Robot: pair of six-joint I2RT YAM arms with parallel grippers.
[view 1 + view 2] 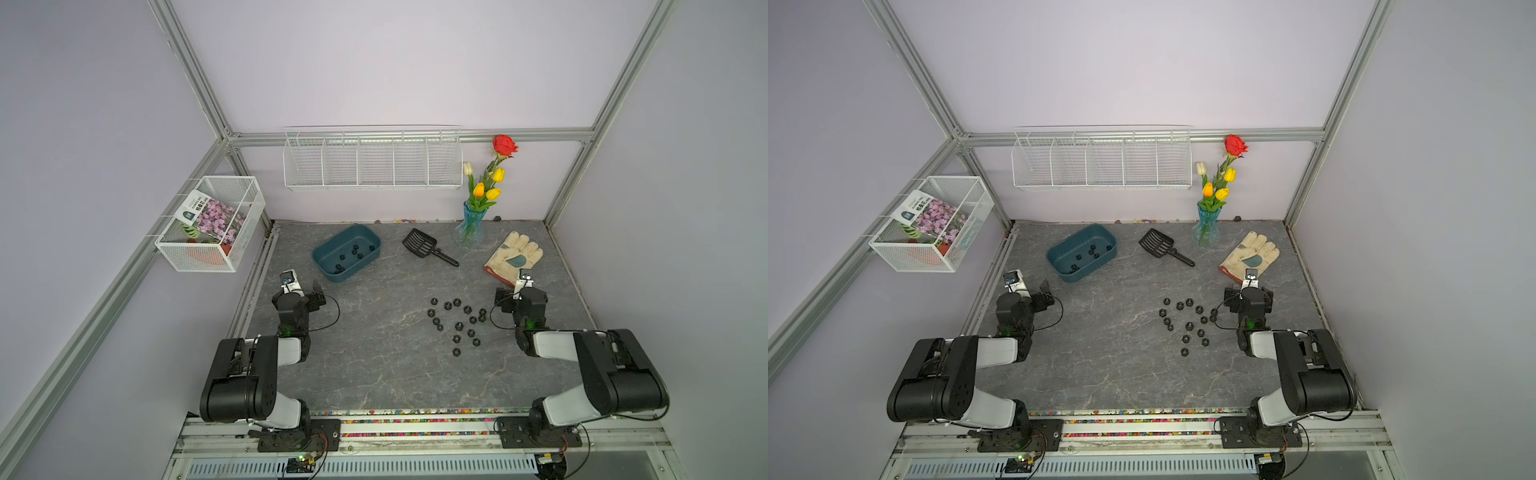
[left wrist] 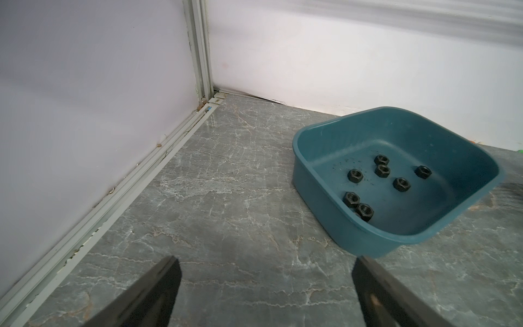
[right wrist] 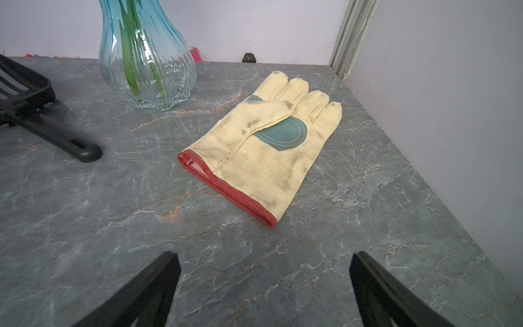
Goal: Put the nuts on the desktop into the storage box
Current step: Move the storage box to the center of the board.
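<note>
— Where do we see the nuts [image 1: 459, 326]?

— We count about fifteen black hex nuts in a loose cluster on the desktop [image 1: 374, 365], right of its middle. Some nearly touch, others lie a little apart. In the left wrist view we count seven further nuts [image 2: 382, 171] on the floor of the storage box [image 2: 325, 209].

— And where do we place the box?

— We see the teal tub toward the far left of the stone top, slanted to the back wall and well apart from the cluster.

— How do we read the grippers?

— We see the left gripper [image 2: 266, 260] with jaws spread wide and nothing between them. It is over bare stone, and the box's near corner is just beside one finger. We see the right gripper [image 3: 263, 256] spread equally wide and holding nothing. In both top views it sits just right of the cluster, between the nuts and the work glove [image 3: 263, 158].

— What else do we find here?

— We see the glove lying flat, cream and stained, with a green palm patch and a red cuff. Near it a blue ribbed glass vase [image 3: 147, 70] stands upright with tulips [image 1: 493, 193] and a red rose [image 1: 505, 145]. A black slotted scoop [image 1: 419, 243] lies between vase and box. We also see a white wire basket [image 1: 374, 166] on the back wall, and a mesh basket [image 1: 195, 259] on the left wall holding a flower-printed packet [image 1: 208, 218].
</note>
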